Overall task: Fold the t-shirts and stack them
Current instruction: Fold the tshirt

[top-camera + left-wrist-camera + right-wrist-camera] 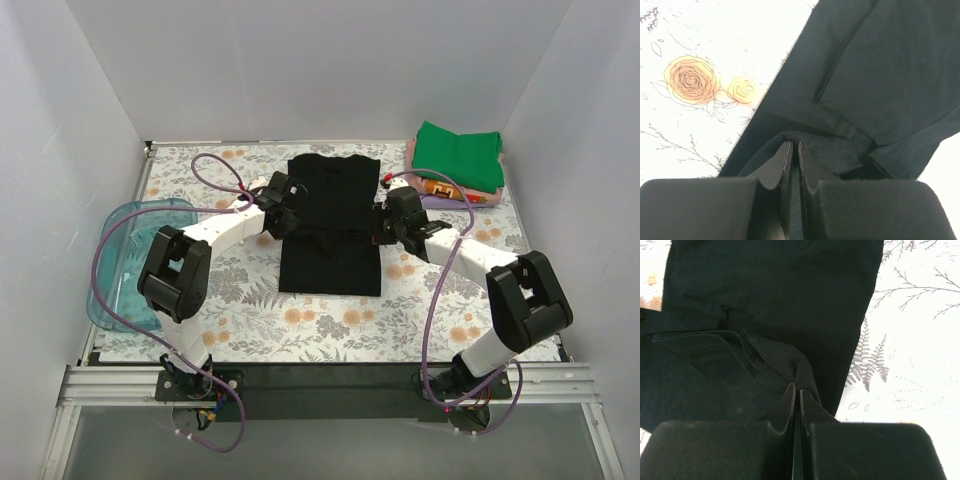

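Black shirt (330, 215) lies mid-desk (330, 330), sides already folded in to a narrow lengthwise strip, flat apart from the pinch points.

Left fingers (781, 162) are closed on a raised ridge of cloth at the strip's left edge, about halfway along. Right fingers (810, 410) are closed the same way on the right edge, opposite. Both wrist views show fabric tented up at the tips.

Finished pile sits at the far right corner, green shirt (458, 152) on top and an orange-patterned shirt (440, 187) showing beneath. Teal tray (125, 262) is at the left edge, well apart from the work.

Risks, as I judge them:
- Each pinch looks shallow, and I cannot tell how many layers it holds. If only the top layer is caught, a lift would peel the folded-in side open.
- Unequal grip or unequal travel would skew the cross fold and leave the hem off-square.
- Cloth slipping out on one side would drop half the strip in a heap.
- The right arm works near the pile, so a wide swing could nudge it.
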### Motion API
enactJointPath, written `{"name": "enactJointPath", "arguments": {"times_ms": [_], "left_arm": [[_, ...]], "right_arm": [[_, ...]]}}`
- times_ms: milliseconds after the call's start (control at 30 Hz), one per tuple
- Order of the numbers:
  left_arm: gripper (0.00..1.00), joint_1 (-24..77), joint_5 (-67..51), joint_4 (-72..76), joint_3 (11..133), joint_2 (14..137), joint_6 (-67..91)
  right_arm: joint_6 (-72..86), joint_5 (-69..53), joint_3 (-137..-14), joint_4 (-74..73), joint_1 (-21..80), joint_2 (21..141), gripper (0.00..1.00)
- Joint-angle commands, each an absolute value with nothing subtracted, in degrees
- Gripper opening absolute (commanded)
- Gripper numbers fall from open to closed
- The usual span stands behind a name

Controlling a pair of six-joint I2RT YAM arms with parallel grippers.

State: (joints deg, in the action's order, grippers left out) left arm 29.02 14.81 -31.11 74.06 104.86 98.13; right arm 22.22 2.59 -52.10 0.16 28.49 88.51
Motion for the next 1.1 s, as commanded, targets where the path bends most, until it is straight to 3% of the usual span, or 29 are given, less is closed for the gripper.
{"name": "enactJointPath", "arguments": {"times_ms": [0, 133, 200, 233, 300, 333, 367, 400, 467, 833, 1067], "left_arm": [[0.0, 28.2, 17.8, -30.1, 76.9, 105.4, 96.4], [0.0, 27.8, 16.5, -30.2, 78.7, 107.1, 95.1], [0.1, 27.6, 15.8, -30.3, 79.3, 107.6, 94.7], [0.28, 27.5, 15.7, -30.3, 79.5, 107.7, 94.6], [0.43, 27.3, 15.6, -31.3, 81.0, 107.5, 93.9], [0.49, 27.3, 15.7, -31.8, 81.5, 107.2, 93.6], [0.6, 27.3, 15.6, -32.9, 82.1, 107.0, 93.1], [0.67, 27.3, 15.5, -33.7, 82.0, 105.7, 93.2], [0.77, 27.3, 14.9, -34.4, 80.4, 103.5, 93.1], [0.8, 28.3, 2.7, -27.5, 47.2, 79.8, 96.3], [0.77, 29.0, -2.6, -21.3, 36.5, 72.9, 97.6]], "right_arm": [[20.7, 0.9, -54.9, 3.3, 27.3, 90.0, 0.01], [20.7, 0.4, -55.7, 3.6, 26.6, 91.9, 0.01], [20.7, 0.4, -56.3, 3.7, 26.2, 92.6, 0.02], [20.9, 0.4, -56.7, 3.5, 26.0, 93.3, 0.17], [20.8, 0.4, -57.9, 3.4, 25.4, 93.6, 0.36], [20.7, -2.0, -58.2, 3.2, 25.2, 93.3, 0.57], [19.8, -2.7, -58.5, 3.0, 25.1, 93.0, 0.71], [19.6, -3.9, -58.4, 2.4, 25.0, 92.6, 0.98], [19.2, -5.5, -56.8, 2.1, 25.0, 90.4, 0.99], [29.1, -15.5, -31.1, 5.8, 26.1, 70.0, 0.98], [33.1, -15.1, -20.9, 8.4, 27.0, 61.3, 0.98]]}}
